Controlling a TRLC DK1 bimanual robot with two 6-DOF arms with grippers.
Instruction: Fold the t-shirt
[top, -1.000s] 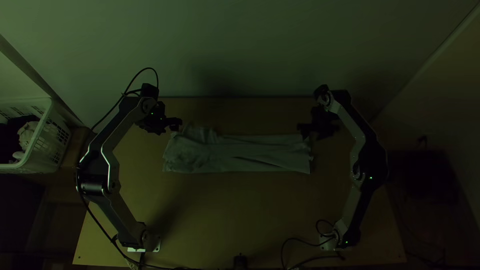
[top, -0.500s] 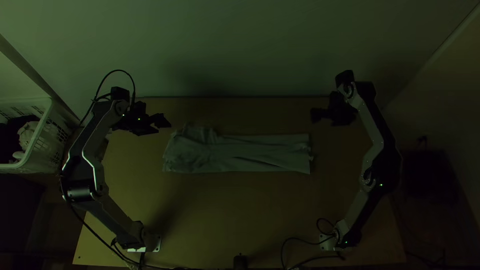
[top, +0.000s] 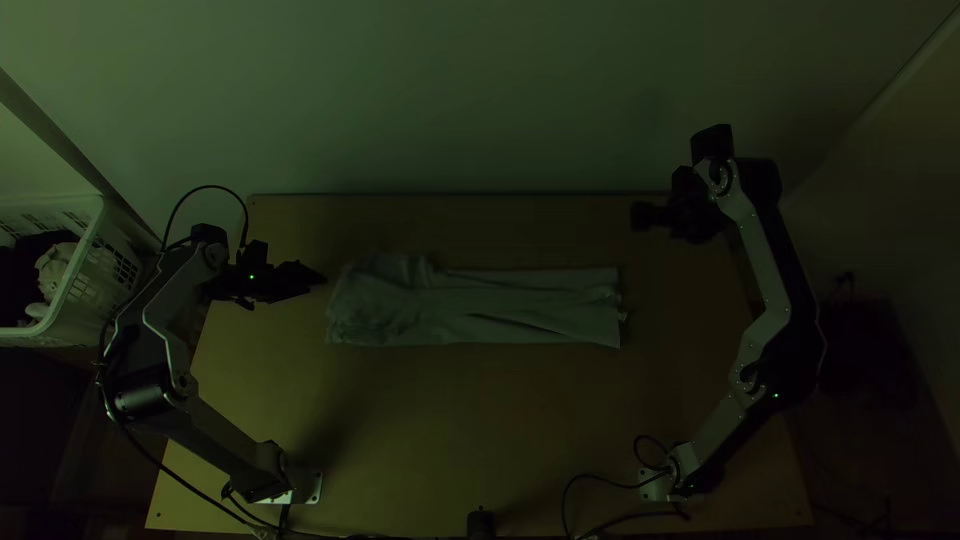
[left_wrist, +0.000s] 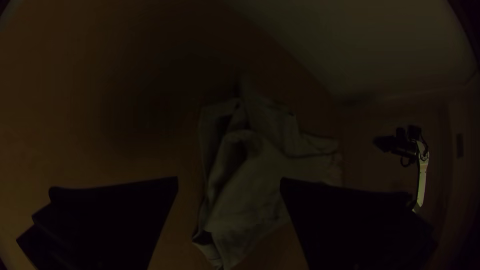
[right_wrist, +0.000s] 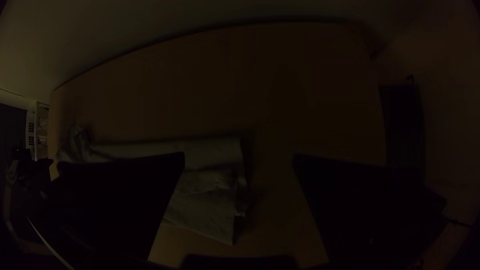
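Note:
The pale t-shirt (top: 480, 305) lies across the middle of the table as a long narrow folded strip, rumpled at its left end, with a small tip sticking up at the back there. My left gripper (top: 318, 276) hangs just beyond that left end, apart from the cloth; in the left wrist view my left gripper (left_wrist: 229, 185) stands wide open, the shirt (left_wrist: 265, 175) below. Behind and right of the strip's right end is my right gripper (top: 636, 216). In the right wrist view my right gripper (right_wrist: 239, 160) is open too, with the shirt's end (right_wrist: 210, 190) partly behind one finger.
A white basket (top: 92, 290) with dark and pale cloth stands left of the table. The wall (top: 480, 110) rises behind the table's back edge. Cables (top: 600, 485) lie along the near edge, beside a small dark object (top: 480, 522). Bare wood (top: 480, 430) lies in front of the shirt.
Both arms have drawn outward from the shirt: the left gripper left and slightly toward the near side, the right one right and toward the back. The shirt lies as before.

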